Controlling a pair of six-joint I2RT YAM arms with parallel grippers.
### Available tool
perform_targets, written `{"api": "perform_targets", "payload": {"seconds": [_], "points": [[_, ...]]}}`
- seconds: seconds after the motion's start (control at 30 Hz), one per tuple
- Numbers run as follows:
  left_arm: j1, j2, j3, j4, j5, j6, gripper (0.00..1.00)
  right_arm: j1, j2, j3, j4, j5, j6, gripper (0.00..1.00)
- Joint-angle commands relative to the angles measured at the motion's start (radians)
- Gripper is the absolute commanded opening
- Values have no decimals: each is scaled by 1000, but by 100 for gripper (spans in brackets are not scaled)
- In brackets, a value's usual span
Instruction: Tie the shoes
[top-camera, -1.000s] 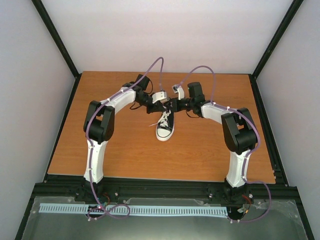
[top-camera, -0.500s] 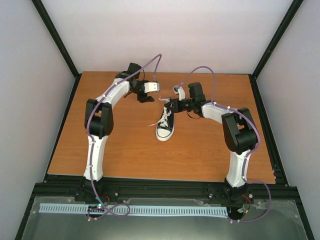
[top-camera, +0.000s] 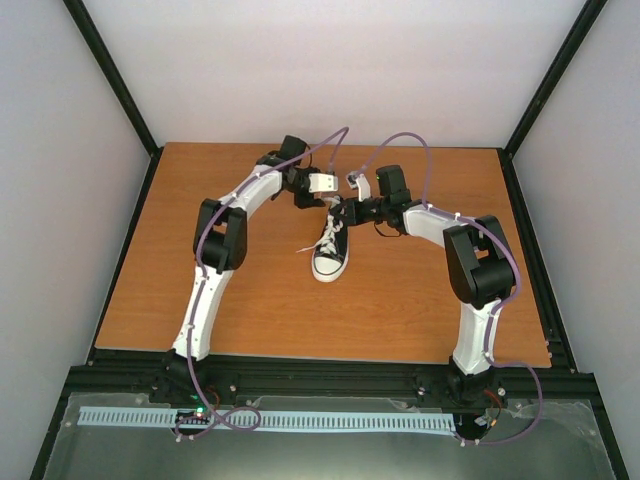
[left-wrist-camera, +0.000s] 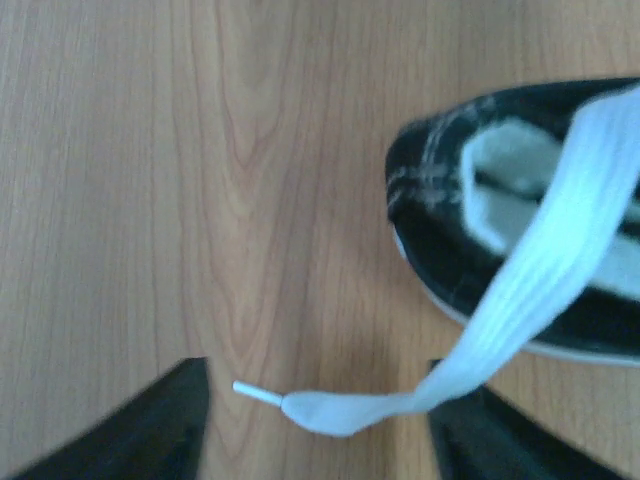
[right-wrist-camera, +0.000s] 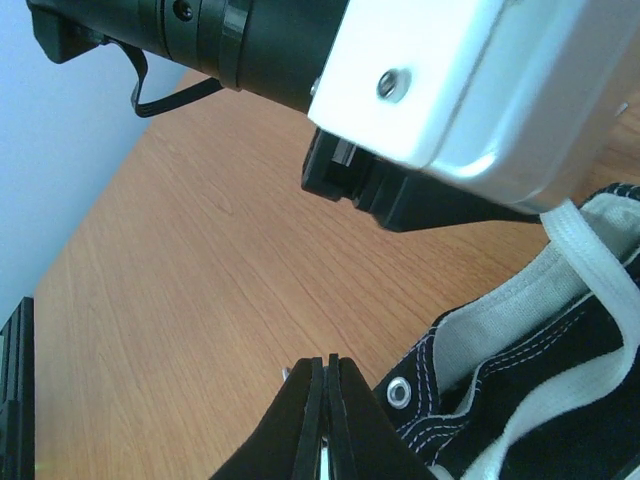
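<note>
The black sneaker (top-camera: 330, 250) with white toe cap lies mid-table, toe toward me. My left gripper (top-camera: 307, 199) hovers just behind its heel. In the left wrist view the gripper (left-wrist-camera: 318, 375) is open, with a white lace (left-wrist-camera: 540, 260) running from the shoe's heel (left-wrist-camera: 440, 260) down to the wood, its tip (left-wrist-camera: 258, 393) lying between the fingers (left-wrist-camera: 150, 435). My right gripper (top-camera: 346, 212) is at the shoe's collar. In the right wrist view the gripper (right-wrist-camera: 325, 365) is shut, with a thin white lace tip (right-wrist-camera: 287, 373) poking out beside it, next to the shoe's eyelet (right-wrist-camera: 398, 392).
The wooden table (top-camera: 176, 308) is ringed by a black frame, with white walls on three sides. Another lace end (top-camera: 304, 248) trails on the wood left of the shoe. The left wrist's camera body (right-wrist-camera: 480, 90) hangs close above the right gripper.
The left arm drew back a short way to the left, then came back and now hovers behind the shoe's heel with its jaws open. The right arm and shoe have not moved.
</note>
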Motion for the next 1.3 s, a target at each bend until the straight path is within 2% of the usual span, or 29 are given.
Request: {"api": "perform_targets", "payload": {"seconds": [0.0,0.1,0.13,0.23,0.37,0.6,0.87,1.13,1.27], "points": [[-11,19,47,22,2,-21,54,-5,-22,25,-5,7,-22,3],[-10,3,41,-31,-4,-14,6,-6,-21,27,-5,9,-19,3],[-9,-13,30,-41,-10,-26,2,-6,-20,27,-2,11,-17,3],[-2,-122,-80,-56,12,-56,1,-6,-25,24,17,7,-3,3],[-10,-296,-289,-126,36,5,1,-6,-34,23,35,10,14,3],[-49,-478,-491,-249,6,-19,1,-8,-36,22,41,34,41,3],[-142,-534,-528,-369,91,-124,3,-8,-41,12,56,32,54,3],[-229,-518,-525,-354,200,-222,5,-8,-46,14,48,30,55,3],[-252,-495,-515,-326,260,-271,9,-8,-46,13,45,30,54,3]]}}
